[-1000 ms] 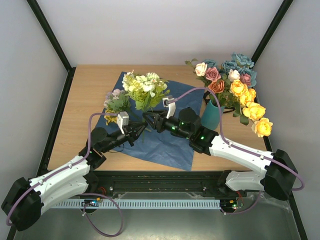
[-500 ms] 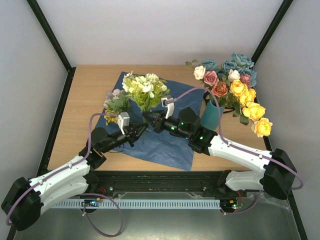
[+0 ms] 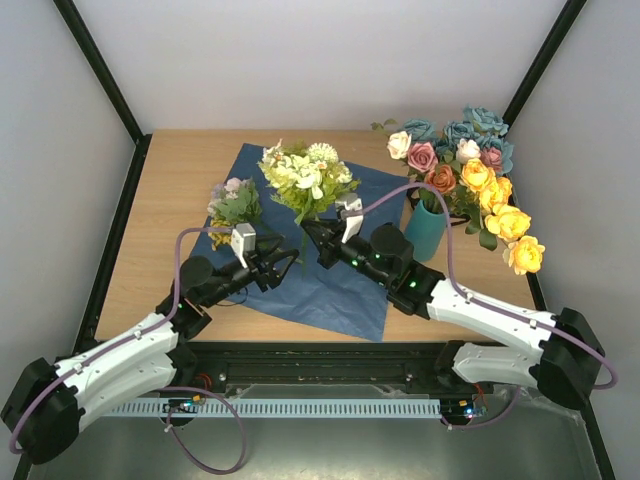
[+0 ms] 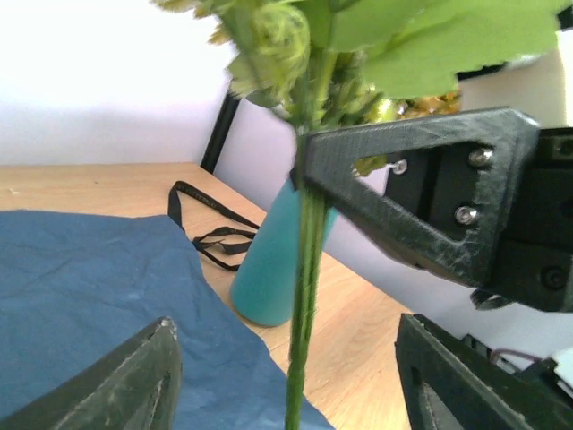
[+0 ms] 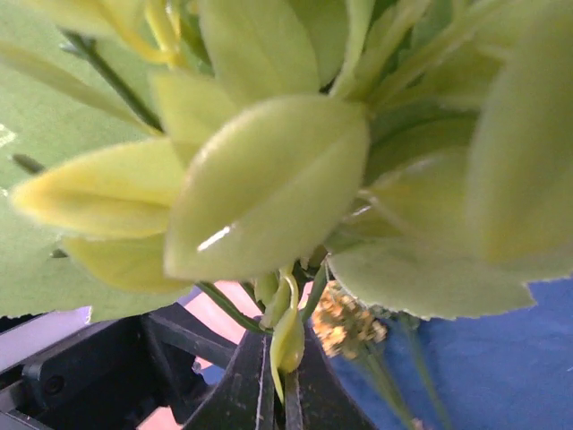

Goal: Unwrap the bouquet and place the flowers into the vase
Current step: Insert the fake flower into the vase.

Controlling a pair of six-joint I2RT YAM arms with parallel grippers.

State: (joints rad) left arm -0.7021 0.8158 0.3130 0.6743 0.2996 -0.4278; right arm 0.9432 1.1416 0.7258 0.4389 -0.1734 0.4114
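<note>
Right end effector (image 3: 310, 231): closed tight on the stem of the pale-green bunch (image 3: 305, 178), middle of the frame.
Left end effector (image 3: 284, 262): open, one finger each side of that stem, not touching.
Vase (image 3: 427, 233): right of middle, on the bench (image 3: 170, 200), holding roses (image 3: 465, 165).
Blue paper (image 3: 340, 290): flat under the bunch.

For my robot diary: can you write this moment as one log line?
right hand: shut on pale-green flowers | left hand: open, not gripping | vase: upright, roses inside
</note>
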